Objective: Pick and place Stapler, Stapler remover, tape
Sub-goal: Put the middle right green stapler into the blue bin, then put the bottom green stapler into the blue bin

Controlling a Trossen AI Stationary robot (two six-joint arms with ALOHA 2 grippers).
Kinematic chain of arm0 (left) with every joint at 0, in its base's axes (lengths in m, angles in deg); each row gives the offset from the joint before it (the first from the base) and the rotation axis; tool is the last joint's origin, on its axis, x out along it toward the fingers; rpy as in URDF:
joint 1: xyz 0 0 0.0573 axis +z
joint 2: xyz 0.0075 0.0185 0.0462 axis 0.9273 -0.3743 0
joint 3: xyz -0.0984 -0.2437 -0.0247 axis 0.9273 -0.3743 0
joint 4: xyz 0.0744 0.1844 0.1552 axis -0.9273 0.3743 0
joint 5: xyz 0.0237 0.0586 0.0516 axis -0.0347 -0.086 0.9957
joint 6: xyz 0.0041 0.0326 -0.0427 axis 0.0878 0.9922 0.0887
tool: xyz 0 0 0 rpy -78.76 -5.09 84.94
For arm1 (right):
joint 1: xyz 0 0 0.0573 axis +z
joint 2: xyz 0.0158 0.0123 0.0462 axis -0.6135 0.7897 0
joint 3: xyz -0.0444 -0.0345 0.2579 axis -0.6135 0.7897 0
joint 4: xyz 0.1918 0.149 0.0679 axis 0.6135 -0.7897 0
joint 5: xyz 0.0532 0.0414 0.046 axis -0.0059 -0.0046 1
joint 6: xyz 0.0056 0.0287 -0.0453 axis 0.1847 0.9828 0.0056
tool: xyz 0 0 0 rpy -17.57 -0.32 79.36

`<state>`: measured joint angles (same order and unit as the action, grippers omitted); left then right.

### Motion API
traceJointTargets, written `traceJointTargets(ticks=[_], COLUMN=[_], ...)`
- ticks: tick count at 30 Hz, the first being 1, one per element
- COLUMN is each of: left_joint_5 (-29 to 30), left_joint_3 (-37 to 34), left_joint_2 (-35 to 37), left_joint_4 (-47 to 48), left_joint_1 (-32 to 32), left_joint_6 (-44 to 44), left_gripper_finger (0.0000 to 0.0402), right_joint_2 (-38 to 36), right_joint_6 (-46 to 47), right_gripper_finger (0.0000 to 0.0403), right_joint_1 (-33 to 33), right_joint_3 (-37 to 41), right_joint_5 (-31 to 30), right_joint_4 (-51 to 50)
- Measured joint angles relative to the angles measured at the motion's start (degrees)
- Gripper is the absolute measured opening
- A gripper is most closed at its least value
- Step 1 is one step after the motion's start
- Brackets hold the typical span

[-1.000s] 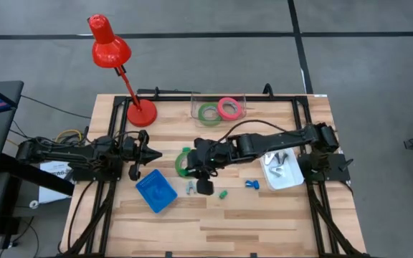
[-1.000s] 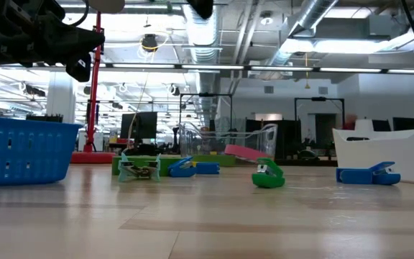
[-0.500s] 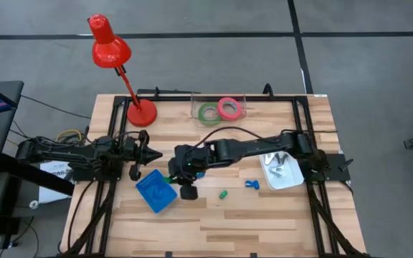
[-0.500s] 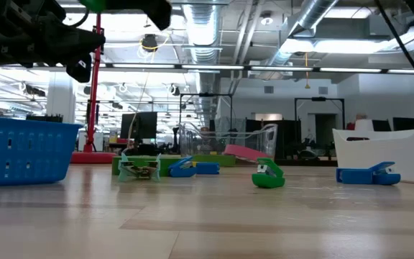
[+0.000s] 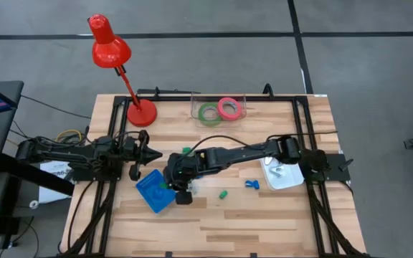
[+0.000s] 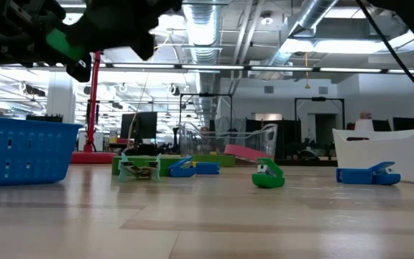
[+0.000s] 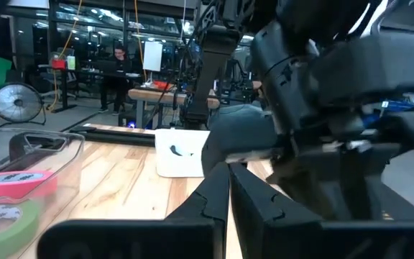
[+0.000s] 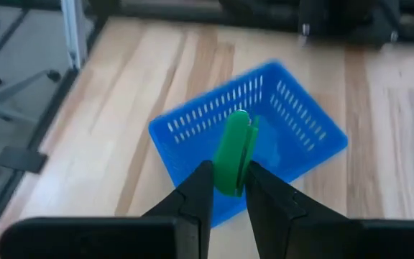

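My right gripper [image 5: 175, 182] reaches across the table to just above the blue basket [image 5: 155, 193], shut on a green stapler. The low view shows that stapler [image 6: 63, 43] high above the table. A green ring [image 5: 208, 113] and the pink-red ring [image 5: 228, 107] lie in a clear container at the far edge. Small clip-like pieces lie on the wood: one green [image 5: 222, 193] and one blue [image 5: 252, 184]. My left gripper [image 5: 153, 154] waits shut at the table's left, just beyond the basket. My right gripper pinches the green stapler between its two fingers, one finger [image 8: 198, 188] on each side. The fingers come from above, pointing down at the basket. The stapler is in the hold, lifted clear above the blue basket's inside.
A red desk lamp [image 5: 110, 44] stands with its base [image 5: 140, 113] at the far left corner. A white tray [image 5: 287, 176] holding metal pieces sits at the right. Another small green piece [image 5: 186, 151] lies beside the right arm. Bare wood lies along the near edge.
My right gripper has travelled from the table's middle toward the left and near edge, carrying the green stapler lifted clear, and now hangs over the blue basket. The left arm has kept still.
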<state>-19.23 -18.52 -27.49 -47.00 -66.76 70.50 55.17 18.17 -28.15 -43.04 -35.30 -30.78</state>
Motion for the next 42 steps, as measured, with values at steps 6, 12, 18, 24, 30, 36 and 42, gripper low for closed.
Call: traceJointTargets(ticks=[6,12,18,24,30,36,42], left_joint_5=[0.0,0.0,0.0,0.0,0.0,0.0,0.0], left_joint_3=[0.0,0.0,0.0,0.0,0.0,0.0,0.0], left_joint_2=[0.0,0.0,0.0,0.0,0.0,0.0,0.0], left_joint_4=[-0.3,-0.3,-0.3,-0.3,-0.3,-0.3,-0.3], left_joint_1=[0.0,0.0,0.0,0.0,0.0,0.0,0.0], left_joint_6=[0.0,0.0,0.0,0.0,0.0,0.0,0.0], left_gripper_finger=[0.0008,0.0008,0.0008,0.0008,0.0008,0.0008,0.0008], right_joint_2=[0.8,0.7,0.7,0.7,0.7,0.7,0.7], right_joint_6=[-0.1,-1.0,-1.0,-0.9,-2.2,-2.0,0.5], right_gripper_finger=[0.0066,0.0066,0.0066,0.0066,0.0089,0.0166,0.0243], right_joint_1=[0.0,0.0,0.0,0.0,0.0,0.0,-0.2], right_joint_3=[0.2,0.1,0.1,0.1,0.1,0.1,0.1], right_joint_5=[0.1,0.1,0.3,0.4,3.6,8.0,7.8], right_joint_4=[2.3,6.0,7.6,7.6,7.5,7.4,7.3])
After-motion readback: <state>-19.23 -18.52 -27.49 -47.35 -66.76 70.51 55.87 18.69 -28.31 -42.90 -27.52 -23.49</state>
